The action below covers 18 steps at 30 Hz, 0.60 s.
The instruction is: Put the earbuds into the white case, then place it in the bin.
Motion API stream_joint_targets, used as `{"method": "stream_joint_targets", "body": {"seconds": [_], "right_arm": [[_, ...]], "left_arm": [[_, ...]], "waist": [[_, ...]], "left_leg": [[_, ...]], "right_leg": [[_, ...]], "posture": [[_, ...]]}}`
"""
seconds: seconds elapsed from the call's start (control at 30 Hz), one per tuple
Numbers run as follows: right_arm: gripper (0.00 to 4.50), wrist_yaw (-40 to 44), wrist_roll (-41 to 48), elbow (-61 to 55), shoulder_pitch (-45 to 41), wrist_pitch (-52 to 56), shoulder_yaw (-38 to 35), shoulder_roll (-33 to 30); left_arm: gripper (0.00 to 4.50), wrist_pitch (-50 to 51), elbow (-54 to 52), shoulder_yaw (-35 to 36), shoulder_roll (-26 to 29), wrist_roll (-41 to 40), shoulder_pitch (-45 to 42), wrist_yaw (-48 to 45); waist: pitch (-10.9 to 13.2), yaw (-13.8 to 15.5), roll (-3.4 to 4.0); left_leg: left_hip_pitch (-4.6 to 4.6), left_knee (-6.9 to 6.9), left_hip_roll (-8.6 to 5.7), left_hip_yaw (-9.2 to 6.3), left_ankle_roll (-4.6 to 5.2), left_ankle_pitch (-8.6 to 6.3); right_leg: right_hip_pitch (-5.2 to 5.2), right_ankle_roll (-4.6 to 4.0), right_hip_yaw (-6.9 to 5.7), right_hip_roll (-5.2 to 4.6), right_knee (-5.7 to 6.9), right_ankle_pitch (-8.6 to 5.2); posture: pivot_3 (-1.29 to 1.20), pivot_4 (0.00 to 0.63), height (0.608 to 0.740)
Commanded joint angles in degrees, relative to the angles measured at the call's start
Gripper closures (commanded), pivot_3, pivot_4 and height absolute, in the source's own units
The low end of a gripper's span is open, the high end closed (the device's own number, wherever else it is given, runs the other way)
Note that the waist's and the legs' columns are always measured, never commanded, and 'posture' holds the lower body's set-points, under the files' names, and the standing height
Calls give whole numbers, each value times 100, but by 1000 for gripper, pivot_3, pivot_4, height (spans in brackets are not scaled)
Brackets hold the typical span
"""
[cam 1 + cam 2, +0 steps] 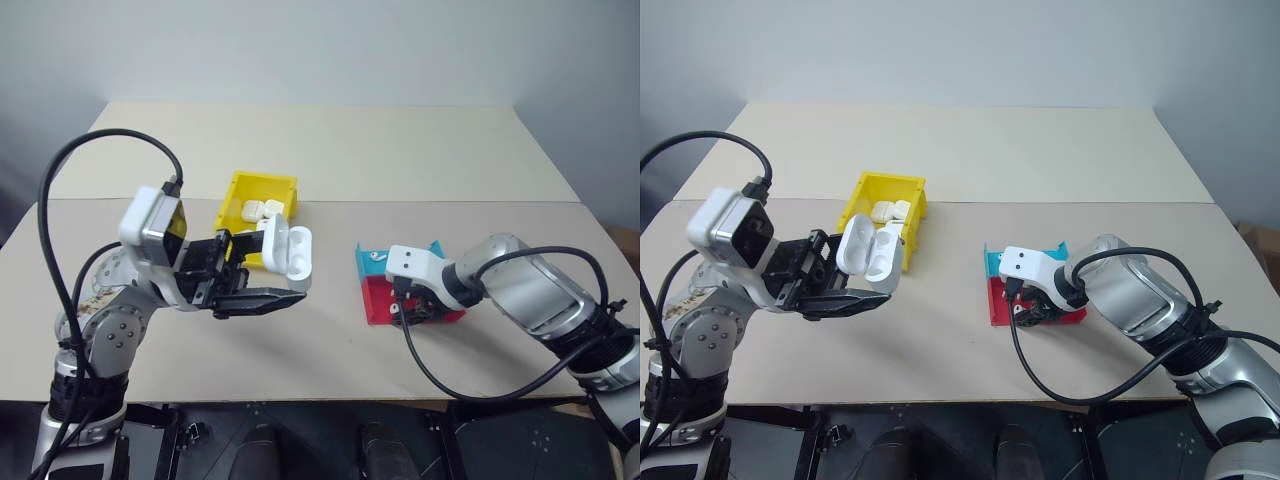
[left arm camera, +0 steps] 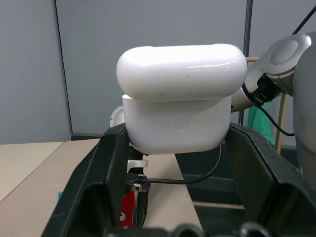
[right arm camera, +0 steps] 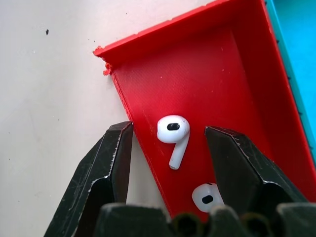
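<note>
Left gripper (image 1: 268,300): your left arm holds the white case (image 1: 284,250) above the table (image 1: 420,160), fingers clamped on its lower body from both sides; the lid stands open in the head views.
Case interior: turned away from the left wrist view, so you cannot tell what sits inside.
Right gripper (image 3: 170,143): pointed steeply down over the red half of the tray (image 3: 197,64), fingers apart on either side of one earbud, touching nothing you can see.
Earbuds: one earbud (image 3: 173,133) lies whole between the fingers, head up, stem down; the second (image 3: 207,196) lies near it, its lower part cut off behind the right finger.
Tray: in the head views your right wrist covers most of the red section; the teal half peeks out behind it.
Bin (image 1: 258,205): yellow, on the table behind the held case, partly hidden by it; pale white items inside, too small to identify.
</note>
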Motion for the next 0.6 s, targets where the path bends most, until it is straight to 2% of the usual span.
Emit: {"method": "stream_joint_targets", "body": {"seconds": [0.03,0.1,0.13,0.4,0.6], "right_arm": [[2978,-30,-55,-70,-46,14,-24,1],[3683,-45,-20,-118,-22,44,-61,-10],[3852,-50,-3,-152,-2,58,-85,-24],[3854,-53,405,-649,177,427,-683,-239],[3854,116,1609,-1004,19,1527,-2379,-321]], "left_arm": [[1797,-21,-121,117,67,-17,6,13],[1797,-21,-121,119,73,-10,7,16],[1797,-21,-125,116,75,-7,10,19],[1797,3,-106,64,77,12,-76,28],[1797,81,12,77,50,-112,-237,-22]], "waist": [[0,0,0],[0,0,0],[0,0,0],[0,2,0],[0,10,0]], "left_leg": [[0,0,0,0,0,0],[1,0,0,0,0,0],[1,0,0,0,0,0],[-1,0,0,-1,0,0],[0,0,0,-3,0,0]], "right_leg": [[0,0,0,0,1,0],[0,0,0,0,1,0],[1,0,0,0,0,0],[0,0,0,0,0,0],[2,0,-1,0,-1,0]], "posture": [[0,150,740],[0,150,740],[0,150,740],[0,150,740],[0,150,740]]}}
